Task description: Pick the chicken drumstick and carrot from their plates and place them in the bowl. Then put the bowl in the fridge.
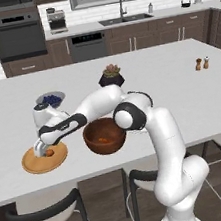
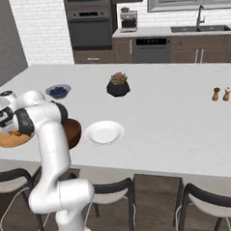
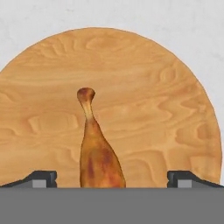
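The golden-brown chicken drumstick [image 3: 99, 162] lies on the flat wooden plate [image 3: 166, 109], bone end pointing away from the hand. My gripper [image 3: 111, 179] is open low over this plate, one fingertip on each side of the drumstick's thick end. From the left base view, the gripper [image 1: 42, 152] is down at the wooden plate [image 1: 59, 158] beside the drumstick [image 1: 50, 152]. Just right of it stands the dark wooden bowl [image 1: 93, 135] with the orange carrot [image 1: 104, 140] inside. The white plate [image 2: 104, 132] is bare. The fridge is out of view.
A small grey bowl of blueberries [image 1: 50, 99] and a black plant pot [image 1: 111, 77] stand behind the plates. Two shakers [image 1: 202, 63] sit far right. Stools [image 1: 47, 208] line the counter's near edge.
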Robot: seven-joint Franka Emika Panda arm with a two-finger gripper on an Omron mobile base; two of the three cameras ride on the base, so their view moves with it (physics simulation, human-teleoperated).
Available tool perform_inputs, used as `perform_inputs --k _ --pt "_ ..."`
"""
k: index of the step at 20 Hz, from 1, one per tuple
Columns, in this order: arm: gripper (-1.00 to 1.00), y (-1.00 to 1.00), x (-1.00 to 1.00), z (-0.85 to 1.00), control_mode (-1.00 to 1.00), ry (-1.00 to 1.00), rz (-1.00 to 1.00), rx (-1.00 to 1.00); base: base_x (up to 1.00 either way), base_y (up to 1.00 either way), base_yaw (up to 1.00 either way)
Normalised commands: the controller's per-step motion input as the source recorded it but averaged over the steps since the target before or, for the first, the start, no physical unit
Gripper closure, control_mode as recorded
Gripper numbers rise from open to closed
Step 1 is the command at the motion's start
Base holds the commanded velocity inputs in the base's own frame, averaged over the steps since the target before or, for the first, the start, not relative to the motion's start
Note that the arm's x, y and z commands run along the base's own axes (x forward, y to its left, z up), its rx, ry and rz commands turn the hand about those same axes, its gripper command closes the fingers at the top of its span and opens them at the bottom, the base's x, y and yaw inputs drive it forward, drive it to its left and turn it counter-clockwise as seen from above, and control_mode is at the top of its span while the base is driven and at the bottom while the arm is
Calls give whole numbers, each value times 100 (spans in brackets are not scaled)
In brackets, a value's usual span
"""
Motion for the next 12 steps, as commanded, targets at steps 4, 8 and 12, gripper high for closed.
perform_inputs --k 4,8,12 --pt "-100 18 6 -30 -100 0 0 -2 0 0 0" --pt "-100 0 0 -26 -100 0 0 -1 0 0 0" --pt "-100 0 0 -20 -100 -1 0 -1 0 0 0"
